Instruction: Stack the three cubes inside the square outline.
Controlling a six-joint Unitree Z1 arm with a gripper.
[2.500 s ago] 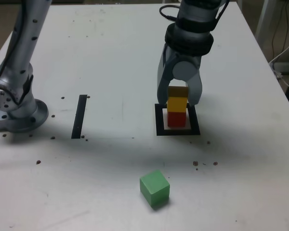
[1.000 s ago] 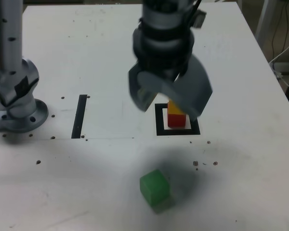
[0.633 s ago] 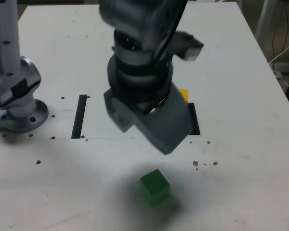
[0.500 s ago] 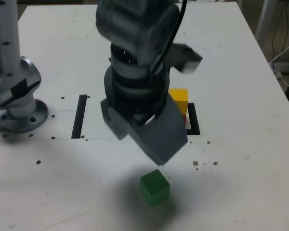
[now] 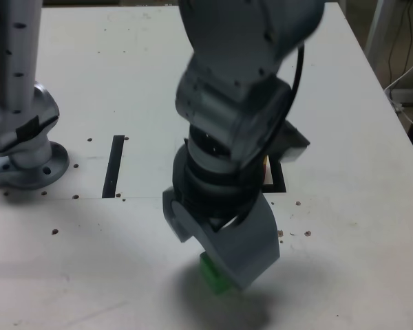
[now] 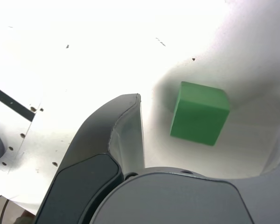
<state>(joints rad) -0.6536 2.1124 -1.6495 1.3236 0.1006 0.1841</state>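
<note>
Lying across the pale, speckled table [image 5: 344,261]: a black strip [image 5: 113,166].

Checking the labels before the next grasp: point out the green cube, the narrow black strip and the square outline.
green cube [image 6: 199,114], wrist view, side face
narrow black strip [image 5: 113,166], exterior view, middle of its length
square outline [image 5: 277,177], exterior view, uncovered corner section of its black frame

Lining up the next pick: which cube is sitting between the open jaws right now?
The green cube, alone on the bare tabletop; the yellow one is by the square outline, mostly hidden behind the arm.
</note>
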